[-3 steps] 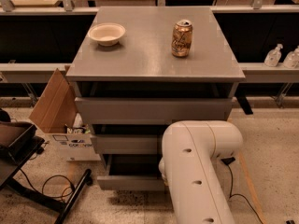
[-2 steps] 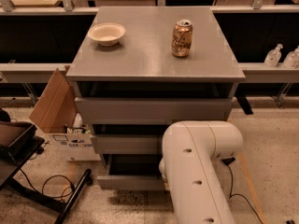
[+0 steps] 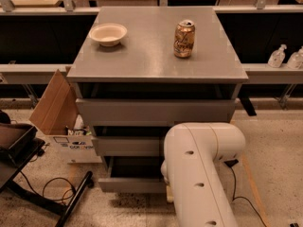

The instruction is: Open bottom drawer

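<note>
The grey cabinet (image 3: 156,56) has three drawers. The bottom drawer (image 3: 130,185) is the lowest one, with a plain flat grey front. It stands pulled out a little, and a dark gap shows above its front. My white arm (image 3: 199,169) reaches down in front of the cabinet's lower right. My gripper (image 3: 168,193) is at the right part of the bottom drawer's front and is almost wholly hidden behind the arm.
A white bowl (image 3: 108,33) and a drink can (image 3: 184,39) stand on the cabinet top. An open cardboard box (image 3: 59,112) sits on the floor to the left. A black stand (image 3: 28,174) with cables is at the lower left. Bottles (image 3: 277,56) stand on the right ledge.
</note>
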Available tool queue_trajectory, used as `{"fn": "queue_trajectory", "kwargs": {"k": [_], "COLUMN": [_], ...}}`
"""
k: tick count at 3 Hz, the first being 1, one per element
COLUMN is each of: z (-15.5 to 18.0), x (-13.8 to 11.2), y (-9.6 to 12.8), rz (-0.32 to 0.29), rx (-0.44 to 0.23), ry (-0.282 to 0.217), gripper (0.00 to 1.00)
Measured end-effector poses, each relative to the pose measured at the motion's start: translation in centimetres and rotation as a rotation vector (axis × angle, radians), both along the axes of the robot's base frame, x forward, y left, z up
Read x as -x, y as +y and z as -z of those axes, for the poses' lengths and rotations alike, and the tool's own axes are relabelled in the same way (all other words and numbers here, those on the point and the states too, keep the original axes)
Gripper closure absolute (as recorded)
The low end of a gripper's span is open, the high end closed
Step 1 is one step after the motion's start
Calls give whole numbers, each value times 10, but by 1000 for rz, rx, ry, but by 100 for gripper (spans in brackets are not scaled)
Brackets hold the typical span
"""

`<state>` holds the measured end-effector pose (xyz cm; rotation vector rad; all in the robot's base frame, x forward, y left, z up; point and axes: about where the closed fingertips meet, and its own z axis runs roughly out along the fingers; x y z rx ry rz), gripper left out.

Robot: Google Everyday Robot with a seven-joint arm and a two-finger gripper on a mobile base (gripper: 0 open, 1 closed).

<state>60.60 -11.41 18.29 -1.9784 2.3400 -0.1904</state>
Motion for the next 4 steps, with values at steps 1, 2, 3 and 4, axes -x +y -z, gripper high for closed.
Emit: {"fn": "queue_trajectory", "kwargs": {"k": [1,2,3,4], "z": [1,4,8,5], "x": [1,22,65,77], "y": [0,-4,-12,-15], "rz": [0,13,55,70], "rx": [0,-2,17,27], "ry": [2,48,144,168], "gripper": [15,46,69,92]}}
